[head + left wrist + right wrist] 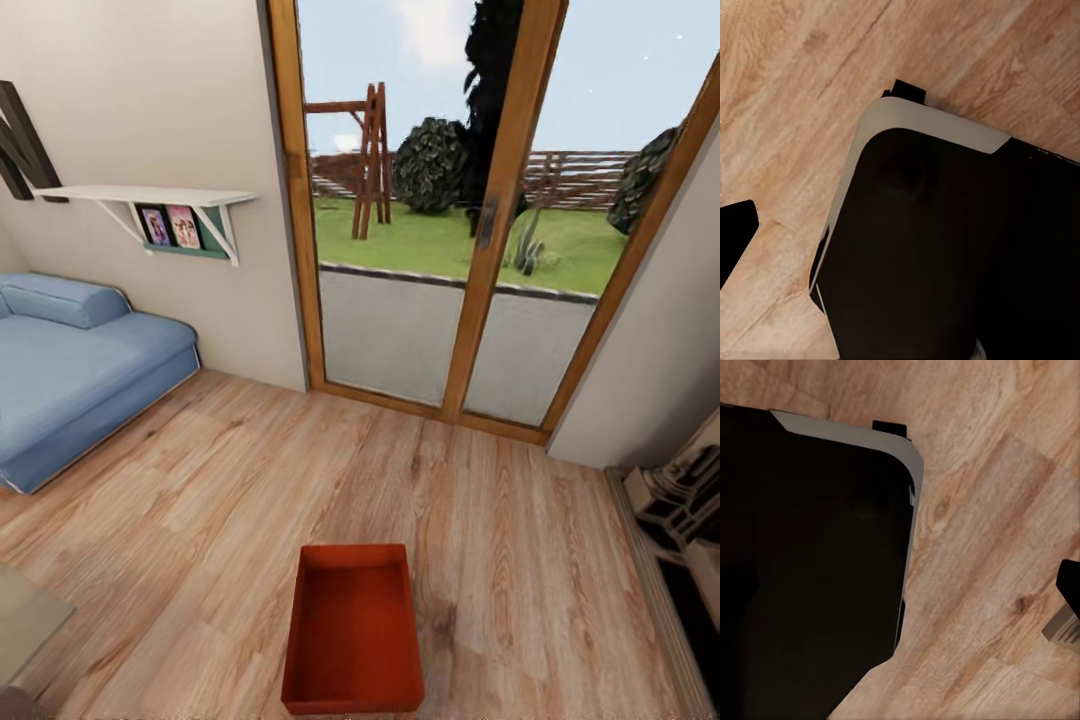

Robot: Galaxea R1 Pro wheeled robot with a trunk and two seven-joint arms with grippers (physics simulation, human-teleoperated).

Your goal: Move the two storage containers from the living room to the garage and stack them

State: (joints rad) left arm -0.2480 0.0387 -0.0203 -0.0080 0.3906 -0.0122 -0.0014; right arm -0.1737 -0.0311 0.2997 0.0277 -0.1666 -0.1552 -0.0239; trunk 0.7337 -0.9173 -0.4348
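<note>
Early stage: one storage container (352, 628) sits empty on the living room wood-plank floor (200, 480) near the glass door (470, 210), nothing carried to garage yet; can't tell either gripper's state.

**Arms tucked down, grippers mostly out of frame**

Both wrist cams point down at the robot's own black base (945, 255), grey-edged (810, 555). One black fingertip (735, 232) pokes in on the left, a dark fingertip (1070, 581) on the right. Can't tell if either gripper's open or closed.
</note>
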